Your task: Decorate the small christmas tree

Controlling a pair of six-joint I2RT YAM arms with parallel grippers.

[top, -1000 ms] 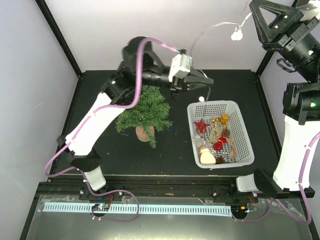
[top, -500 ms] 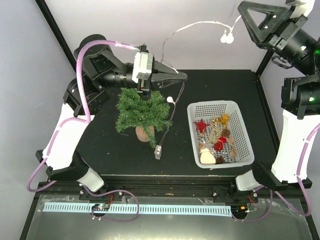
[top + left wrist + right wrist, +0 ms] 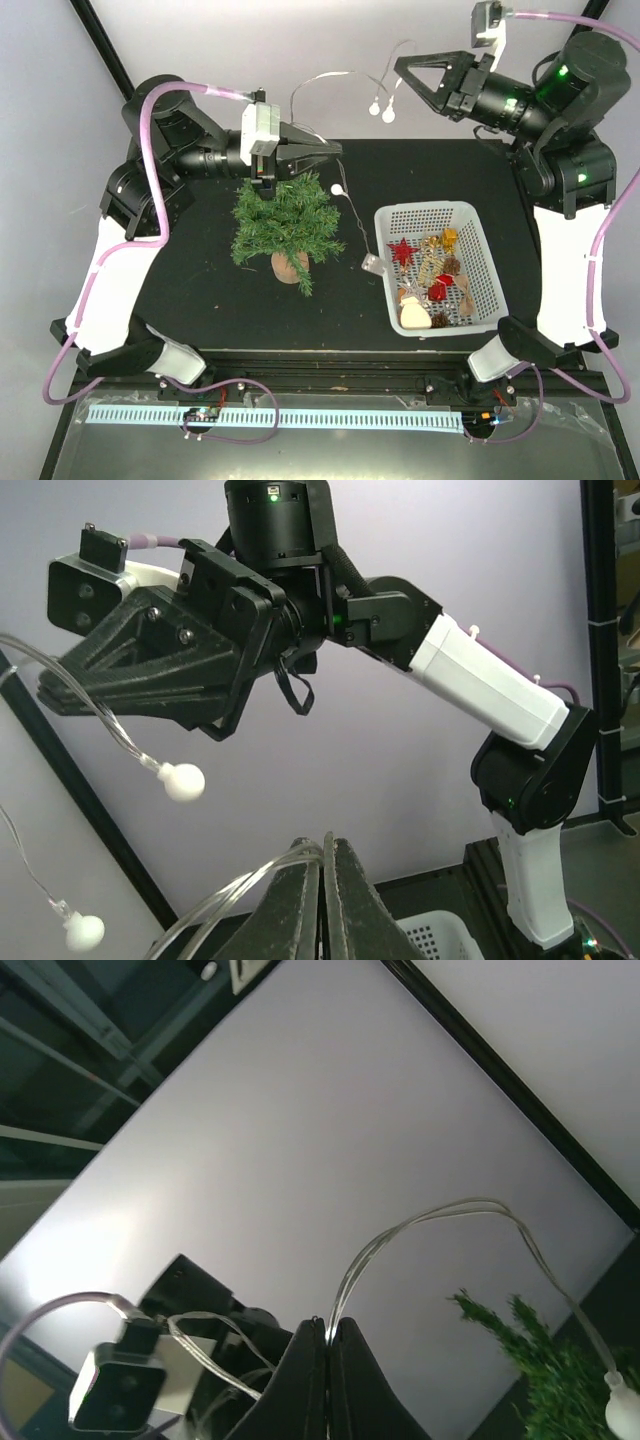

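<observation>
Counter [image 3: 200, 280]: black, enclosed by pale walls.

The small christmas tree [image 3: 285, 215] stands upright on its tan base [image 3: 290, 266], left of centre on the counter and apart from the basket.

White perforated basket [image 3: 487, 265]: on the counter to the right of the tree. It holds a heap of ornaments, among them a red star [image 3: 402, 250], a cream figure [image 3: 413, 313] and a gold piece [image 3: 449, 237]. I cannot make out the rest.

My left end effector [image 3: 336, 151] is raised over the far side of the tree's top and points right. In the left wrist view its fingers [image 3: 300, 900] are pressed together with the clear wire of the light string [image 3: 352, 222] pinched between them.

My right end effector [image 3: 400, 66] is high over the far edge of the counter and points left toward the other arm. In the right wrist view its fingers [image 3: 345, 1360] are likewise closed, with the same wire coming out from between the tips.

The light string arcs in the air between the two end effectors. A further strand hangs down from the left one, passing between tree and basket.

A small grey box [image 3: 372, 264] sits at the strand's lower end, just beside the basket's left wall. I cannot tell whether it touches the counter.

White bulbs: two [image 3: 388, 115] hang below the right end effector and one [image 3: 338, 188] hangs beside the tree's top.
</observation>
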